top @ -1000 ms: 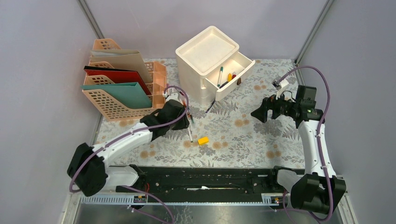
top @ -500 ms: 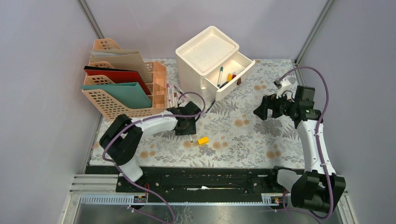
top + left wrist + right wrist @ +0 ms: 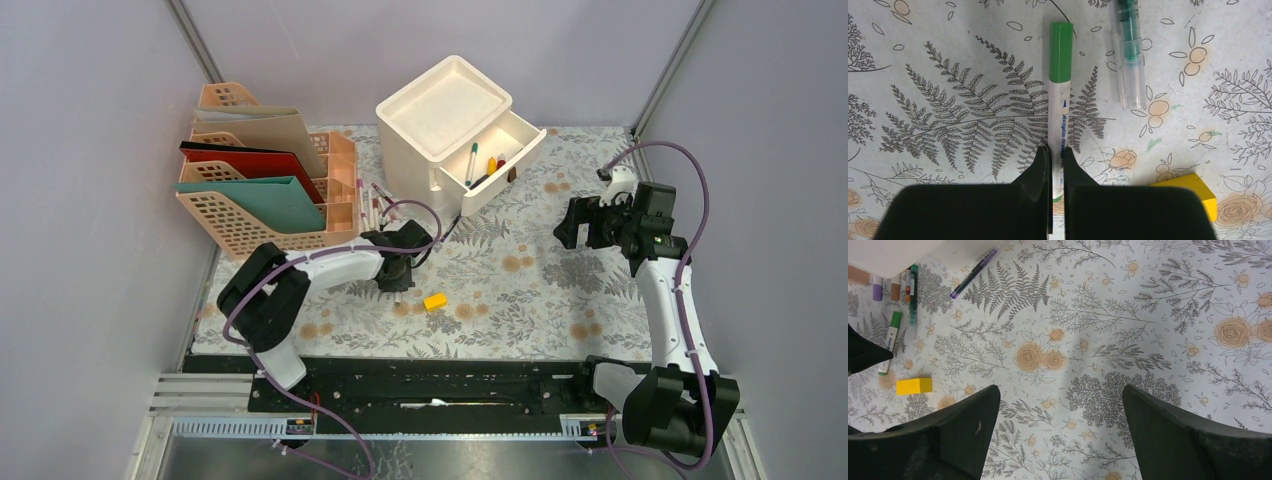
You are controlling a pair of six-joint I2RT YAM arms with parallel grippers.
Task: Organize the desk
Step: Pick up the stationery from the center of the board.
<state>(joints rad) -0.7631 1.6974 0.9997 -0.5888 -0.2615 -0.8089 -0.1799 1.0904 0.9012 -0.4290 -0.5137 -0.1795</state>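
1. Found the left gripper [image 3: 1057, 155] pinched tight on the marker [image 3: 1059, 100], biting only its tail end, in front of the box [image 3: 440, 105] and a little to its left.
2. Judged a slip or droop likely on any lift, given so short a bite and the long green-capped end left free.
3. Noted the pen [image 3: 1130, 60] just beside the marker and the block [image 3: 1193, 189] near the fingers. Judged either easy to knock with a sideways drag.
4. Found the right gripper [image 3: 1059, 390] spread wide and holding nothing, hovering to the right of the box.
5. Found the desk [image 3: 1148, 315] spread under the box and out in front of it, with a purple pen [image 3: 973, 272] loose near the box's front.
6. Saw the drawer [image 3: 520, 155] of the box pulled open, with about 4 pens inside: 1 white with a green cap, 1 yellow, 1 red, 1 dark. Judged a careless drop likely to miss so narrow an opening.
7. Saw the rack [image 3: 240, 225] left of the box holding 3 folders: beige, red, teal.
8. Saw more pens [image 3: 368, 200] between rack and box. Could not tell whether in a compartment or on the desk.
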